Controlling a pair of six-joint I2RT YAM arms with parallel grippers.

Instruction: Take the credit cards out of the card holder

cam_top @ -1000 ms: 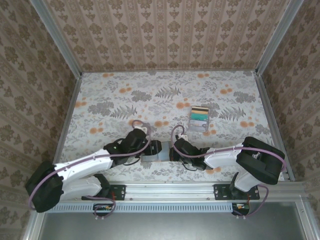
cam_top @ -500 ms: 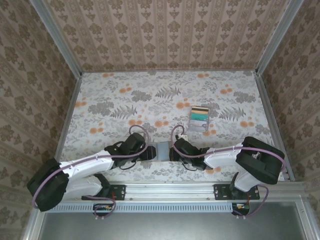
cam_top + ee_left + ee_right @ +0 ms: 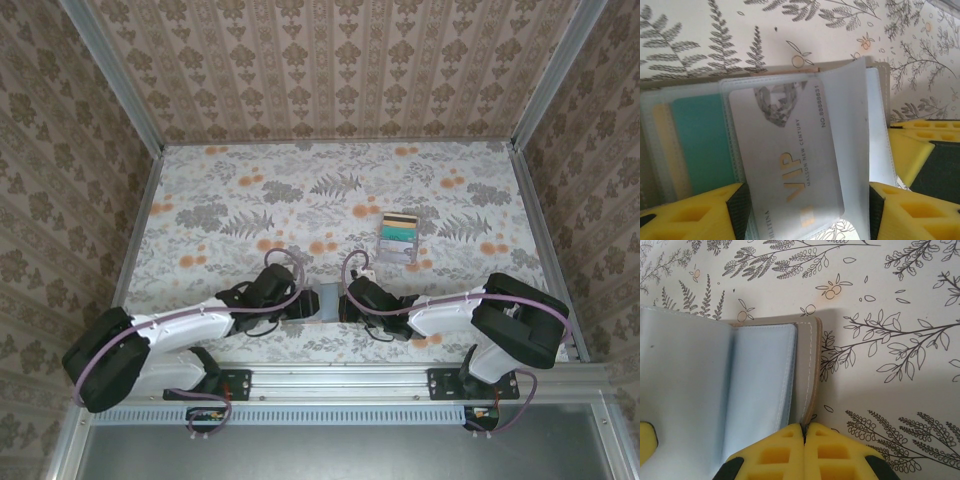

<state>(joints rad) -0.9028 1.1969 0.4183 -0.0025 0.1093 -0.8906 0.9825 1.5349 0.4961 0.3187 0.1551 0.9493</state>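
Right hand [image 3: 803, 432]: pinched on card holder [image 3: 808, 365] edge.
Left hand [image 3: 807, 200]: wide, astride VIP card [image 3: 785, 160].
Risk: sleeve [image 3: 860, 125] grabbed too (card jams).

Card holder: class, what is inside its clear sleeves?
A silver VIP card in front, a teal card and a yellow card beside it. The teal card's lower end is hidden by the left gripper.

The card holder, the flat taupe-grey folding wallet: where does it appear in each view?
Top external: the taupe-grey folding card holder lies low centre.
Left wrist: card holder centre, open, clear sleeves showing.
Right wrist: card holder left half, edge pinched by the right gripper.
Shared landmark: the fern-printed table cover.
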